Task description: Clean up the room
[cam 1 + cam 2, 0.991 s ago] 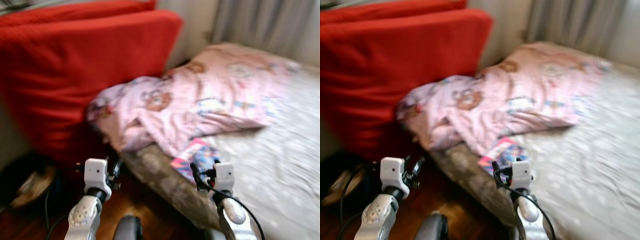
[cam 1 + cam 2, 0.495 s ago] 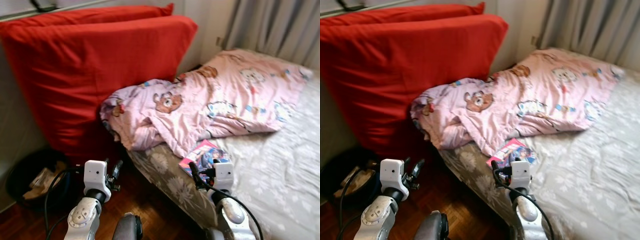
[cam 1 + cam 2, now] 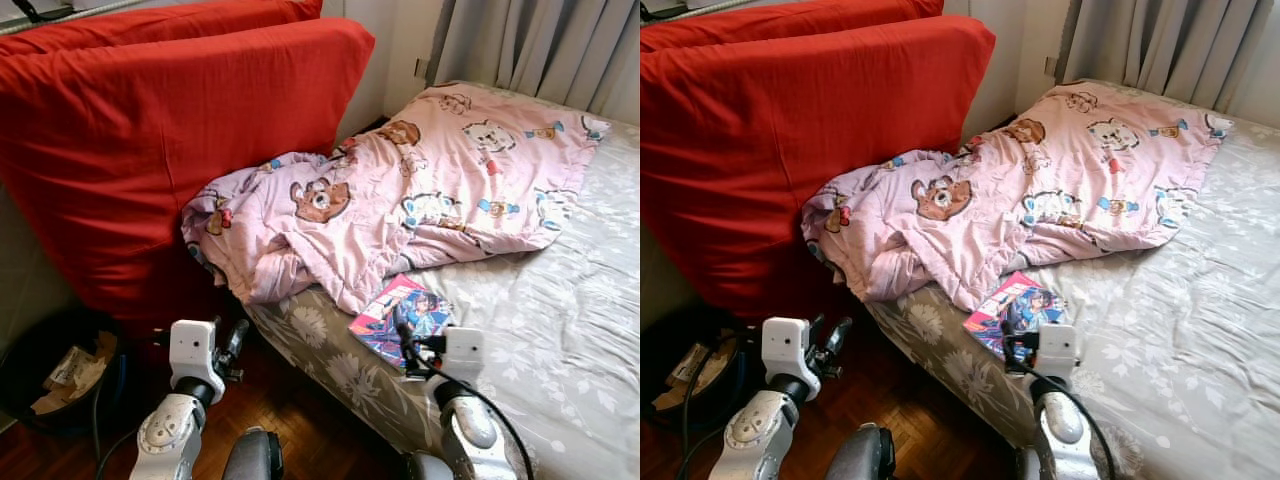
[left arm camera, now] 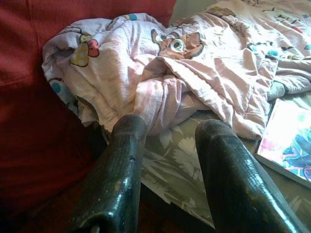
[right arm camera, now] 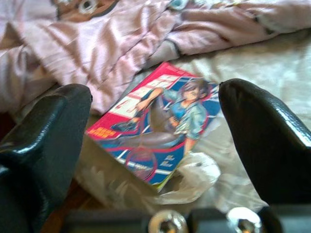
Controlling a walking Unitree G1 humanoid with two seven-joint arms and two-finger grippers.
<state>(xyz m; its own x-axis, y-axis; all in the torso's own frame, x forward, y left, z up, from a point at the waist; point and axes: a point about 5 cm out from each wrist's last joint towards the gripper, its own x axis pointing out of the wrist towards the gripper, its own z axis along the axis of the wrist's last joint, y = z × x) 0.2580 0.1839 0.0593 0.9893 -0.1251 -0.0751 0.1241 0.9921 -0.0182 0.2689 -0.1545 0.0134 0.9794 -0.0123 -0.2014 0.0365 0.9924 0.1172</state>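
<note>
Two empty claws, one reaching for the book.
Right gripper (image 5: 155, 160), fingers spread wide and holding nothing, hovers just short of the comic book (image 3: 402, 318) at the bed (image 3: 560, 330) edge; left gripper (image 4: 170, 160) idles part-open. Next, likely: advance, straddle, close. Beyond lies the pink duvet (image 3: 400, 200).

Both silver arms rise from the bottom edge of the head views, forearms angled upward with white wrist housings on top. The left gripper (image 3: 236, 338) sits in the lower left of the frame, its two black fingers (image 4: 119, 165) spread with a plain gap between them. The right gripper (image 3: 406, 340) sits lower centre-right, a black cable looping from its wrist; its fingers (image 5: 43, 131) stand wide apart. Neither seems to touch anything, though the fingertips are small in the head views.
</note>
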